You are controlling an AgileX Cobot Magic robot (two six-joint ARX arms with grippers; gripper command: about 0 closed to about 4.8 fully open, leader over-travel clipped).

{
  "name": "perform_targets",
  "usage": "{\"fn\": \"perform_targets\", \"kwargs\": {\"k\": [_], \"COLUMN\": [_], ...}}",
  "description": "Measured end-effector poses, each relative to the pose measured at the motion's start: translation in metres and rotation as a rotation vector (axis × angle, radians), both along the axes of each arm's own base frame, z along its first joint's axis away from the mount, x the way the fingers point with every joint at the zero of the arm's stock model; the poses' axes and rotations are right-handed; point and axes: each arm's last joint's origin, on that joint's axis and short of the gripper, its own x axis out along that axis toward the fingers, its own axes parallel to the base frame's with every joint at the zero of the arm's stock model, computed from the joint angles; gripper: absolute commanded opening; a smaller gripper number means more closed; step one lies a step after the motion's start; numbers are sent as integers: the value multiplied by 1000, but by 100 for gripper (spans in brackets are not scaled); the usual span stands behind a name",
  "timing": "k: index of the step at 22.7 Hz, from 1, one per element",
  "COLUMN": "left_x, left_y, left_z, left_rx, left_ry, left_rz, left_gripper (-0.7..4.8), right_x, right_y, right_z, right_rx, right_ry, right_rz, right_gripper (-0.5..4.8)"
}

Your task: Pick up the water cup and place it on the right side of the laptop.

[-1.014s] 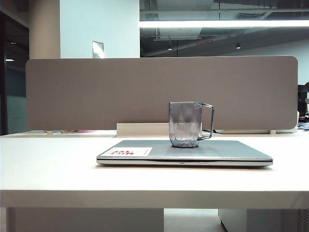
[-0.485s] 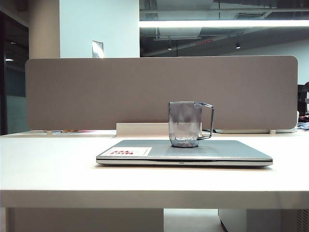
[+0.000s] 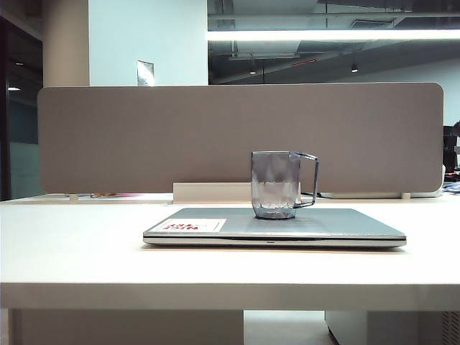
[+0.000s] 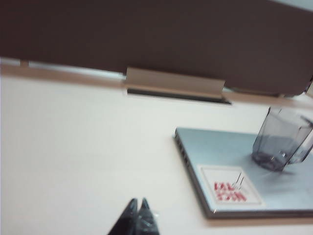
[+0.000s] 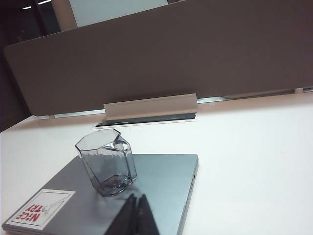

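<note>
The bench (image 3: 86, 251) carried the closed laptop (image 3: 338, 224), and the water cup (image 3: 274, 185) stood upright on its lid, handle to the right, untouched. Both the left gripper (image 4: 138, 208) and right gripper (image 5: 136, 203) hung clenched and empty on the near side. The right one, I judged, would need to release its jaws, then close across the cup's faceted body and lift straight.

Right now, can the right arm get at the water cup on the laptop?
Probably yes. The water cup stands upright and alone on the closed laptop, and the right gripper sits just short of it with nothing between. Its fingers are shut, so they must open first. The left gripper is off to the laptop's other side.
</note>
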Motion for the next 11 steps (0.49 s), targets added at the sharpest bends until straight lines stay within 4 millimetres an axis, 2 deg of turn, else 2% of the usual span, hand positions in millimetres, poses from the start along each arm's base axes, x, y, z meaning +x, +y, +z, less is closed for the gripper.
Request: {"fn": "perform_targets", "kwargs": {"k": [2,7,9,11], "left_x": [0,6,12,14], "left_y": [0,0,0,0], "left_z": [14,25,28,27], "left_rx": [0,1,2,2], "left_ry": [-10,39,74,88], "left_rz": [-2,-1,-2,-8], "left_gripper": [-6,-6,-6,-6], "right_x": [0,11,28,38], "right_y": [0,0,1,1], "right_z": [6,19,30,32], "right_rx": [0,-3,-6,-7], "right_ry": [19,103,191,225], "right_rz": [0,0,0,6], "right_gripper": [-6,-5,8,21]}}
